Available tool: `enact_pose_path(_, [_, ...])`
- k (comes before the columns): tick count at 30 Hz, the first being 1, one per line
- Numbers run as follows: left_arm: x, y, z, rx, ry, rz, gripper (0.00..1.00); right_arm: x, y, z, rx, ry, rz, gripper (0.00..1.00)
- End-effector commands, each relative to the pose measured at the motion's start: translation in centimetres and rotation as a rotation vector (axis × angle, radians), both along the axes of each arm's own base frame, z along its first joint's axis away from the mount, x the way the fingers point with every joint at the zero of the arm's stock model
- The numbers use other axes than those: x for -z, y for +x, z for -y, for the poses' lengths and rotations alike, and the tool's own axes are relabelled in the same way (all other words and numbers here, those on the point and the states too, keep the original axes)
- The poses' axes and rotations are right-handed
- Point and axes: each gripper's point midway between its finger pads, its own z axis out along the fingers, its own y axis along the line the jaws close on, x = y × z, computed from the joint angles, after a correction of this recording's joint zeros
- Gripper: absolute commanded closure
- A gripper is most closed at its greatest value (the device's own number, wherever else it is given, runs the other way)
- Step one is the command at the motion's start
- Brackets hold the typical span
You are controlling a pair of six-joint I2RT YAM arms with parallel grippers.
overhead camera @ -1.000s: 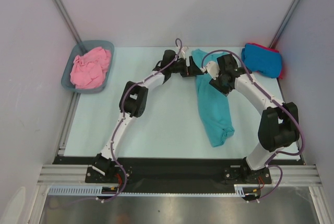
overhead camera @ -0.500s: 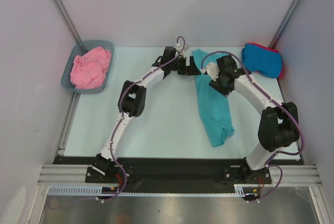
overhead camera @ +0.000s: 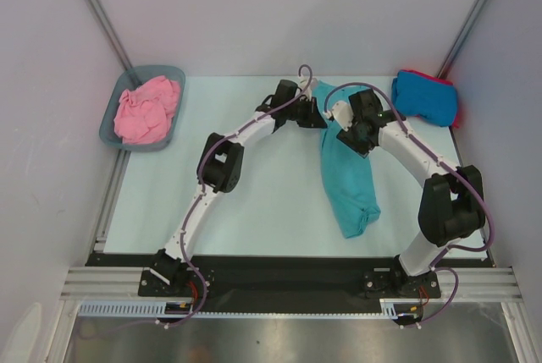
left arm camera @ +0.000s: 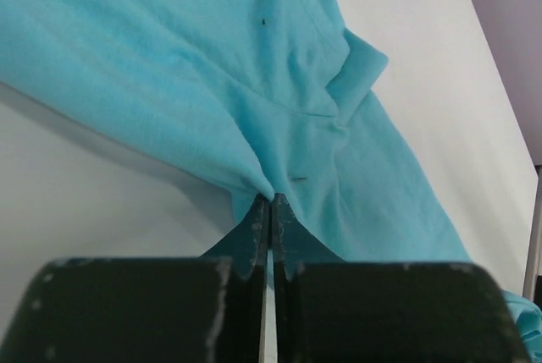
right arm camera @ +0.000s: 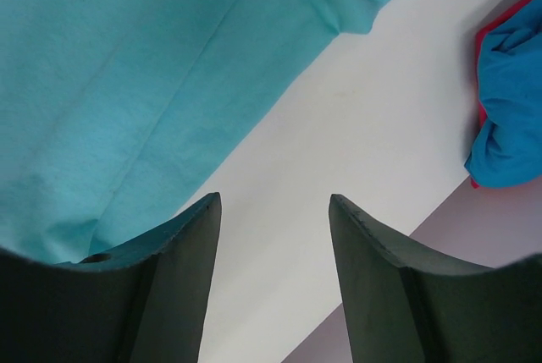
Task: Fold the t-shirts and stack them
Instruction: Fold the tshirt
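Teal t-shirt lies as a long bunched strip on the counter, right of centre in the top view, running from the far edge down toward the lower right. Its upper end sits between my two wrists.

Left fingers are pressed together and pinching a fold at the teal t-shirt's edge. In the left wrist view the cloth rises out of the tips at bottom centre and spreads across the upper left and down the right side. Bare counter shows on both sides of the pinch.

Right fingers are spread, nothing between them but bare counter. In the right wrist view the teal cloth fills the upper left and its edge runs down beside the finger on the left of the frame. I can't tell if that finger touches it.

Blue t-shirt is bunched at the upper right corner of the counter, lying on top of the red t-shirt, which only peeks out as a thin rim. Both are apart from the teal one.

Grey-blue tub is in the upper left of the top view, at the counter's far left corner. The pink t-shirt is crumpled inside it, filling most of it, well apart from both arms.
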Motion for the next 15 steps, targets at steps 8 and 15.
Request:
enact_pose_path(8, [-2.0, 0.5, -1.9, -0.041, 0.065, 0.011, 1.00, -4.2, 1.7, -1.9, -0.015, 0.057, 0.124, 0.40])
enact_pose_path(15, [-3.3, 4.5, -8.9, -0.202, 0.134, -0.015, 1.00, -4.9, 1.8, -2.1, -0.024, 0.065, 0.139, 0.40])
